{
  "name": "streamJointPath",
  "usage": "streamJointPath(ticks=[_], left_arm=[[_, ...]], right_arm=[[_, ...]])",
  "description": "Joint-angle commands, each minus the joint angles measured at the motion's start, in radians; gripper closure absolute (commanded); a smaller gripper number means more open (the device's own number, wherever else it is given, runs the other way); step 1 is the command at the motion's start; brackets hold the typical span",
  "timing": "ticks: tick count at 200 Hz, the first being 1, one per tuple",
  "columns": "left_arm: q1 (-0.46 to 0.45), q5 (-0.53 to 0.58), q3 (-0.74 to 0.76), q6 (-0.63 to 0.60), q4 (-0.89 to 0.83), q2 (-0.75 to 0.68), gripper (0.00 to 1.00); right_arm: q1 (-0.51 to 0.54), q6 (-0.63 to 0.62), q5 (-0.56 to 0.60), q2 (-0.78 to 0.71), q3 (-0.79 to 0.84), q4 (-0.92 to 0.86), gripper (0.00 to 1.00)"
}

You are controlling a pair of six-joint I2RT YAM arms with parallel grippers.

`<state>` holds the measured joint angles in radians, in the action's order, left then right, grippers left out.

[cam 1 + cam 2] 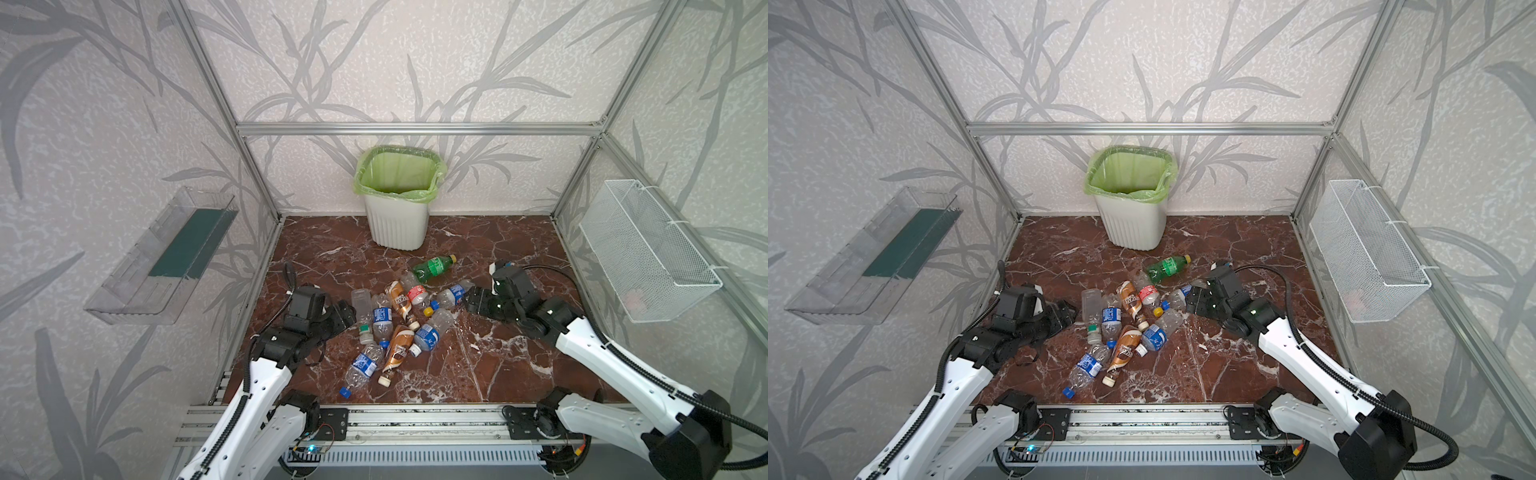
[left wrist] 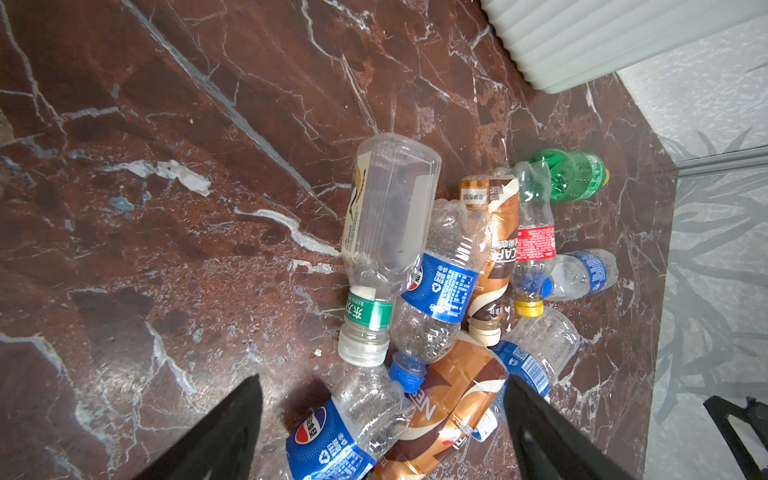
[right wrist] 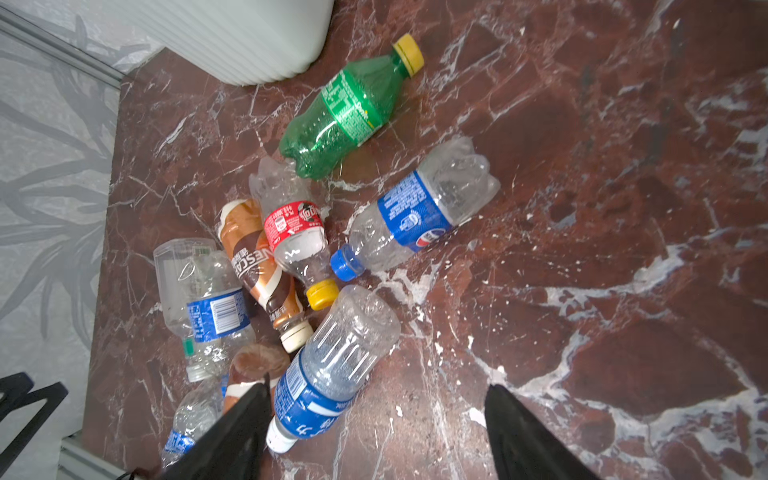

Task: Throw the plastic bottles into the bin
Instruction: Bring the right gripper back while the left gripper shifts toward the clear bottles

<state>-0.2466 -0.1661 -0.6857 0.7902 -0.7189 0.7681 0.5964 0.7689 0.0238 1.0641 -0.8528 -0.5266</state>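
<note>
1. Bottles lie closest to the near edge of the marble surface [image 1: 498, 365]. A clear blue-labelled bottle [image 1: 363, 368] lies flat, cap toward that edge, its long axis slanting away to the right. A brown-wrapped bottle [image 1: 397, 353] lies against it, cap also nearward.
2. I count nine plastic bottles [image 1: 401, 316], all on their sides, heaped mid-surface, touching or overlapping.
3. The left gripper [image 1: 348, 316] sits at the heap's left side with its fingers spread and pinching nothing. The right gripper [image 1: 471, 300] sits just beside a second blue-labelled bottle [image 1: 453, 293], its fingers apart and empty.
4. The green bottle [image 1: 434, 266] lies farthest out. Its yellow cap points right and slightly away, and its base is against the red-labelled bottle [image 1: 417, 293].
5. The bin [image 1: 397, 226] stands upright at the middle of the far edge. No bottle shows inside its green liner, so the task looks barely begun and every visible bottle remains.
</note>
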Motion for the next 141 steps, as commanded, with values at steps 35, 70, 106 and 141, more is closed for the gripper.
streamJointPath(ticks=[35,70,106,141], left_arm=[[0.005,-0.026,0.031,0.011,0.066,0.060,0.10],[0.006,-0.027,0.023,0.010,0.104,0.130,0.12],[0.006,-0.024,-0.018,-0.012,0.125,0.241,0.12],[0.006,-0.039,-0.082,-0.064,0.125,0.369,0.13]], right_arm=[[0.074,0.085,-0.027,-0.016,0.061,0.036,0.21],[0.129,0.114,-0.027,0.006,0.083,0.059,0.22],[0.166,0.132,-0.025,0.015,0.098,0.077,0.23],[0.181,0.138,-0.026,0.017,0.104,0.083,0.24]])
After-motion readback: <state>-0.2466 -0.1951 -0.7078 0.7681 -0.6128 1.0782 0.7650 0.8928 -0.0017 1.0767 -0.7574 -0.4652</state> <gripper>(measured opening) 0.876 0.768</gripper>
